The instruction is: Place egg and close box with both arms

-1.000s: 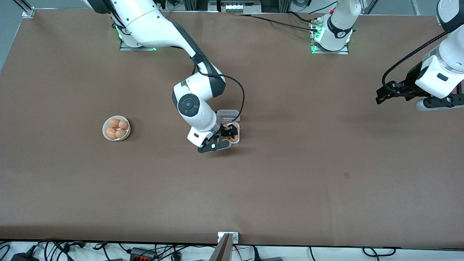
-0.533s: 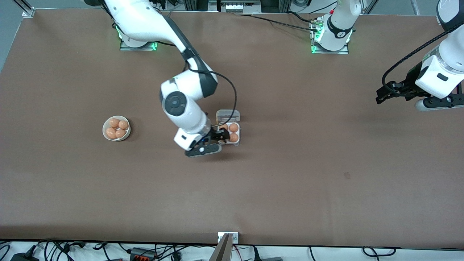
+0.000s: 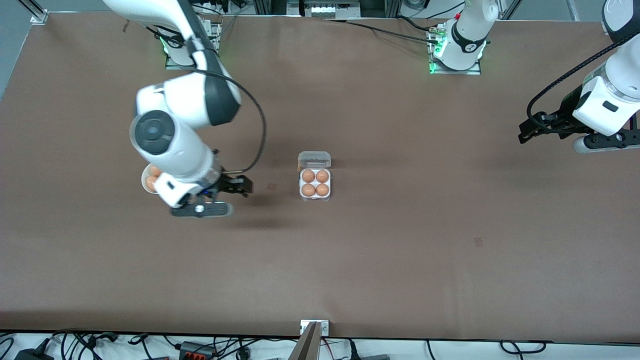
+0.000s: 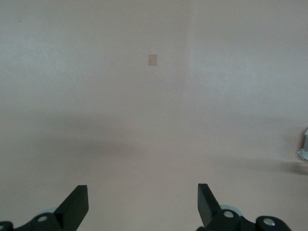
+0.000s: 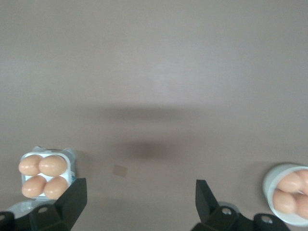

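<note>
The box (image 3: 315,182) sits mid-surface (image 3: 400,240), all four cells filled with orange-brown eggs (image 3: 315,183), its clear lid (image 3: 314,159) hinged back and lying open on the side farther from the front camera. Between the box and a white bowl (image 3: 146,182) of eggs toward the right arm's end, the right gripper (image 3: 235,186) hangs over bare surface, fingers (image 5: 72,204) spread wide and holding nothing. The left arm waits at its own end, left gripper (image 3: 532,127) raised over bare surface, its fingers (image 4: 77,204) likewise wide apart and empty.
</note>
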Robot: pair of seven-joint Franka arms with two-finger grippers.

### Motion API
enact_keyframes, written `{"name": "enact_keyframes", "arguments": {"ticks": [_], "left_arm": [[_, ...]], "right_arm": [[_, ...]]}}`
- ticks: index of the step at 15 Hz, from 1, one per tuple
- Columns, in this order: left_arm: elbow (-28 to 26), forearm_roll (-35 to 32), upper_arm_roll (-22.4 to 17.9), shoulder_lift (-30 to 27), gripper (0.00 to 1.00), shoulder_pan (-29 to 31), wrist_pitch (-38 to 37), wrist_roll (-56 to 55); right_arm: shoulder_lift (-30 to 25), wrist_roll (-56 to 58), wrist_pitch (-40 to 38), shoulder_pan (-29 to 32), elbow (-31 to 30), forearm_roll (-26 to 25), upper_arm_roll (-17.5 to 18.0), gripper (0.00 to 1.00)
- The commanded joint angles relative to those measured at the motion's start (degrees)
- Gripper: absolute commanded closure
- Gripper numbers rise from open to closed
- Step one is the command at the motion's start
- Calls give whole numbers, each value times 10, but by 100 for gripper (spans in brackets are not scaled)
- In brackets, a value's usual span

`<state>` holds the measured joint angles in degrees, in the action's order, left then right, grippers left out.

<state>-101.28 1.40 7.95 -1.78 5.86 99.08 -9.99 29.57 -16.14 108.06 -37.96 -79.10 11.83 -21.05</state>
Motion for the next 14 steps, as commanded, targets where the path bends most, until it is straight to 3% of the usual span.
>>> {"name": "enact_keyframes", "arguments": {"ticks": [1, 5, 8, 11, 14], "left_arm": [[4, -16, 2, -4, 0, 1, -1, 7], [4, -15, 2, -4, 0, 1, -1, 6], [5, -15, 2, 1, 0, 1, -1, 1], [5, -15, 2, 2, 0, 1, -2, 0], [5, -15, 2, 3, 0, 1, -11, -2]], "right_arm": [[-22, -5, -34, 3, 10, -2, -35, 0], [-36, -3, -52, 10, 10, -4, -59, 0], [-37, 10, -54, 50, 10, 0, -66, 0], [-51, 31, -55, 97, 10, -3, -51, 0], [-72, 30, -57, 157, 10, -12, -2, 0]]}}
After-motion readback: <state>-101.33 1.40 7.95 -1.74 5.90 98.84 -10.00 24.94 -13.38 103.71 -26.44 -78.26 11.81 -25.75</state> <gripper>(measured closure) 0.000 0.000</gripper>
